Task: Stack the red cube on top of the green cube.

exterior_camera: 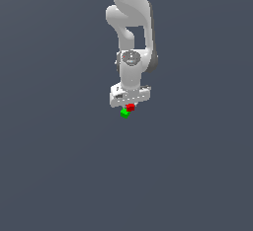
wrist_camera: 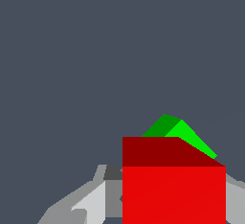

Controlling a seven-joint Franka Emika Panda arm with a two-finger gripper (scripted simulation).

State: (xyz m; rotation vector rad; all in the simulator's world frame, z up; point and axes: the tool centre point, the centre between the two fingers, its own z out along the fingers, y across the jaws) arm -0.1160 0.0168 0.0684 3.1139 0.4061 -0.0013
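Red cube (wrist_camera: pixel 173 194) between the claw's fingers (wrist_camera: pixel 91 201), overlapping the green cube (wrist_camera: pixel 184 133) beyond, above grey surface (wrist_camera: pixel 95 50).

Counter (exterior_camera: pixel 54 166): flat, plain dark slate-grey, unmarked, fills both views edge to edge. Green cube (exterior_camera: pixel 124 113) appears to sit on it, near centre of exterior view. Red cube (exterior_camera: pixel 130 107) overlaps its upper side; contact with counter unclear

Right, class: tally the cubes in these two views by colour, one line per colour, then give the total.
Red cube: 1
Green cube: 1
Total: 2 cubes
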